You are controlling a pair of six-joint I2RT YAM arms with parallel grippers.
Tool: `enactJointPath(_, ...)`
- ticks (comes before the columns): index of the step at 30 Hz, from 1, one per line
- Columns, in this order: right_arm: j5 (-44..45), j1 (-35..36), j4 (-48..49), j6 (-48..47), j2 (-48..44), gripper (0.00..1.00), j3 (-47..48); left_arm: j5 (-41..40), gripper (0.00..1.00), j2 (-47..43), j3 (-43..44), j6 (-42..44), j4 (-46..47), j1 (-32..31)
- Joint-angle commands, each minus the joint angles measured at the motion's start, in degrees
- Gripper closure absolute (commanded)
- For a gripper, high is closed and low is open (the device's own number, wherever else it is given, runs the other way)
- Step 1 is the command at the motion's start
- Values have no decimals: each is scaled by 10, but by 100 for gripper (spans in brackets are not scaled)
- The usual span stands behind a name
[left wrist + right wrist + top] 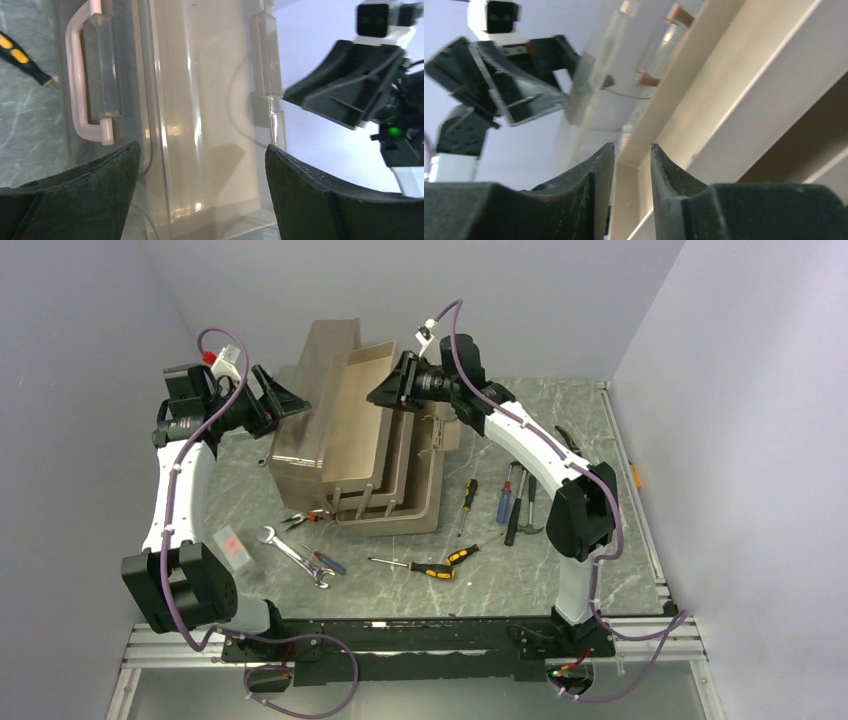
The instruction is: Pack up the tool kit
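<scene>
The taupe toolbox [300, 465] stands mid-table with its smoky lid [322, 365] raised upright and its trays [362, 420] folded out to the right. My left gripper [290, 400] hangs open just left of the lid, holding nothing. In the left wrist view the left gripper [202, 147] faces the lid [200, 75] and its pink handle [75, 80]. My right gripper [380, 392] is at the top tray's upper edge. In the right wrist view the right gripper [633, 146] has its jaws narrowly apart above the tray.
Loose tools lie on the marble table: red pliers [305, 519], a wrench [290, 552], yellow-black screwdrivers [425, 568], a blue screwdriver [505, 502], a hammer [518, 510]. A small clear box [232, 547] sits at the front left. Walls close in on three sides.
</scene>
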Motion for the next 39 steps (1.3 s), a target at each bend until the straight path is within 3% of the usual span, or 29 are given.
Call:
enactJointPath(1,82,-24,-115,-86,-33,60,16,74,6,-7,7,-22,11,-8)
enactJointPath(6,170,-87,-162,-134,-115,44,-73,66,7,-6,12,-8,-2,-9)
enactJointPath(12,202,-145,-195,-178,-163,35,-125,48,8,1,19,12,-19,-16)
enactJointPath(22,205,-147,-198,-188,-132,34,-202,40,9,9,33,29,-41,-24)
enactJointPath(31,260,-97,-248,-208,-56,34,-153,46,9,6,13,28,-30,29)
enactJointPath(39,346,-84,-297,-233,-36,42,-117,9,9,25,-10,51,-40,51)
